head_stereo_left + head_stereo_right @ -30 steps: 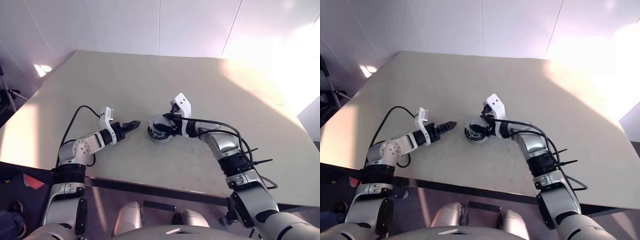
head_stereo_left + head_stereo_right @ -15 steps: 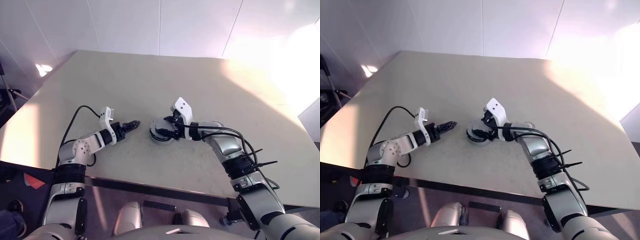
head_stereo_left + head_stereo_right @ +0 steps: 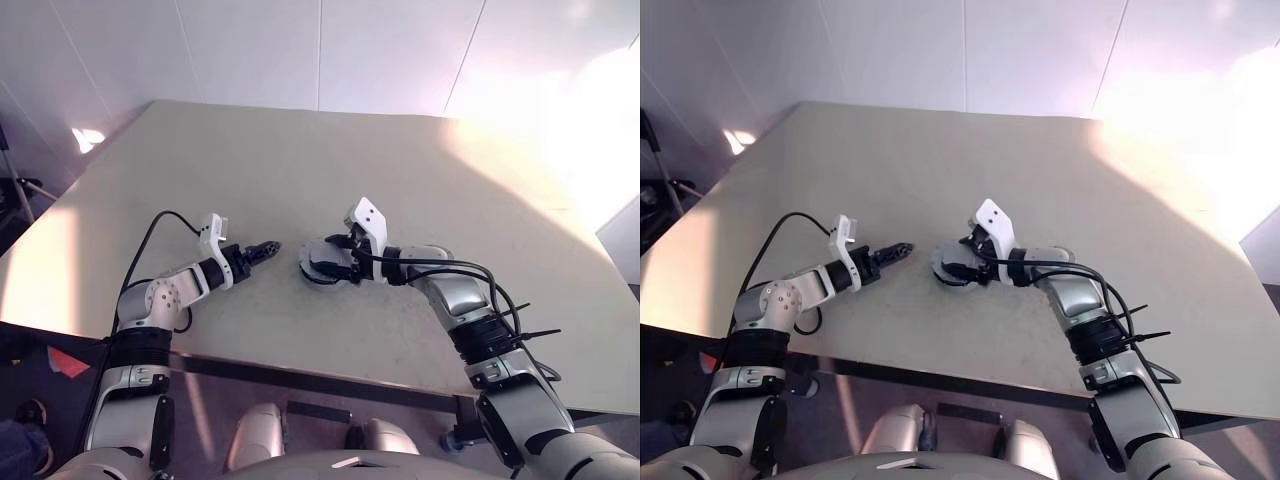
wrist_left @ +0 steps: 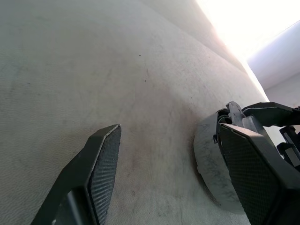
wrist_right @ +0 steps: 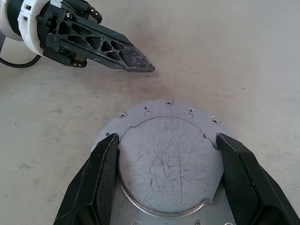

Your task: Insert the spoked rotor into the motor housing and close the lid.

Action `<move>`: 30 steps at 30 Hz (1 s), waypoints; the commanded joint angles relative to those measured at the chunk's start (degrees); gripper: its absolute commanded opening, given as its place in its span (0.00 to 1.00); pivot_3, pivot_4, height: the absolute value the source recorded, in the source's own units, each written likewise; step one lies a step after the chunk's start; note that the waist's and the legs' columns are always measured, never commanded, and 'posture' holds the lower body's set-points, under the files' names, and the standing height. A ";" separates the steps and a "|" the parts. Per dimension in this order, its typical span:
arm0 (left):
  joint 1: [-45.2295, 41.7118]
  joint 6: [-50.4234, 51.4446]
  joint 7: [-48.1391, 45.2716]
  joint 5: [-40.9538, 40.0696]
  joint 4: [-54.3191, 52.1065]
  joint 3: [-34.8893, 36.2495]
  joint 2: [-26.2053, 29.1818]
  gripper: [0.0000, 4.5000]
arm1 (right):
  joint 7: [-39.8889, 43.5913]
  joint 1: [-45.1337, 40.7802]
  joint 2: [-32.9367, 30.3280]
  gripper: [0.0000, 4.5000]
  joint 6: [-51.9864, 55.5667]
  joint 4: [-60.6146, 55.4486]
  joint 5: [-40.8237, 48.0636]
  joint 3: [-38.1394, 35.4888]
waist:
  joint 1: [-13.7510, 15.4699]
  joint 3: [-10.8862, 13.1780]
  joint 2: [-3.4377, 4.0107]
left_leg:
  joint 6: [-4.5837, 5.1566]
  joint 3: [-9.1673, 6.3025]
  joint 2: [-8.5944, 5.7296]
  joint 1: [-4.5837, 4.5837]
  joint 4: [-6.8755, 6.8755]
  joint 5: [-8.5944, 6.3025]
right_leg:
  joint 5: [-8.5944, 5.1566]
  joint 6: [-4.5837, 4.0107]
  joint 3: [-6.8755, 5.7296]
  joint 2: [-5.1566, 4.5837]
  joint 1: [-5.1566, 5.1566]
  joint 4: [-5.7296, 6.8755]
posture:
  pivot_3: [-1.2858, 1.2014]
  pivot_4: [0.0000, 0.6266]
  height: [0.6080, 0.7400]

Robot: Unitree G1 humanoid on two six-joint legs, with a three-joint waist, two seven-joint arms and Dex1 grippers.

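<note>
The lid (image 5: 171, 164), a light grey round disc with a scratched flat face and small holes in its flange, lies flat on the table as the top of a low grey drum (image 4: 211, 173). My right gripper (image 5: 166, 138) is closed on the raised face, one finger on each side. In the left eye view the drum (image 3: 318, 266) lies at mid table. My left gripper (image 3: 268, 247) is open and empty, a short way left of the drum and pointing at it. The spoked rotor is hidden. The motor housing cannot be told apart from the drum.
The beige table (image 3: 400, 160) stretches far behind and to both sides of the drum. Its front edge (image 3: 300, 372) runs close below both arms. A black cable (image 3: 150, 235) loops off my left wrist. White wall panels stand behind the table.
My right wrist has rolled a little over the lid and its forearm has shifted a little to the right. The left arm and the drum have stayed put.
</note>
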 commanded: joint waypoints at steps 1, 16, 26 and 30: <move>-1.15 -0.71 -0.47 -0.15 -1.70 0.40 0.59 0.78 | 0.20 -0.67 -0.75 0.70 -2.77 -1.74 -0.91 -0.10 | 0.01 0.00 0.00 | 0.00 0.00 0.00 0.00 0.00 0.00 | 0.00 0.00 0.00 0.00 0.00 0.00 | 0.52 0.00 1.00; -1.07 -0.80 -0.55 0.08 -1.66 0.24 0.42 0.78 | 0.65 -0.56 -1.85 0.70 -4.68 0.51 -3.70 1.57 | 0.02 0.00 -0.01 | 0.02 0.00 0.00 0.01 0.00 -0.01 | 0.00 0.00 0.00 0.00 0.02 0.00 | 0.52 0.00 1.00; -0.66 -0.75 -0.41 0.03 -2.03 0.28 0.14 0.78 | -0.77 -1.89 -1.84 0.70 -3.88 2.42 -4.07 1.29 | 0.02 -0.01 -0.01 | 0.03 0.00 0.00 0.14 0.08 0.03 | 0.04 -0.06 0.00 -0.01 0.14 0.05 | 0.52 0.00 1.00; -0.67 -0.73 -0.35 -0.01 -2.08 0.30 -0.01 0.78 | -0.32 -1.54 -2.33 0.70 -4.13 2.50 -4.53 1.86 | 0.03 -0.01 -0.01 | 0.04 0.00 0.00 0.13 0.14 0.03 | 0.05 -0.07 0.00 -0.01 0.14 0.09 | 0.52 0.00 1.00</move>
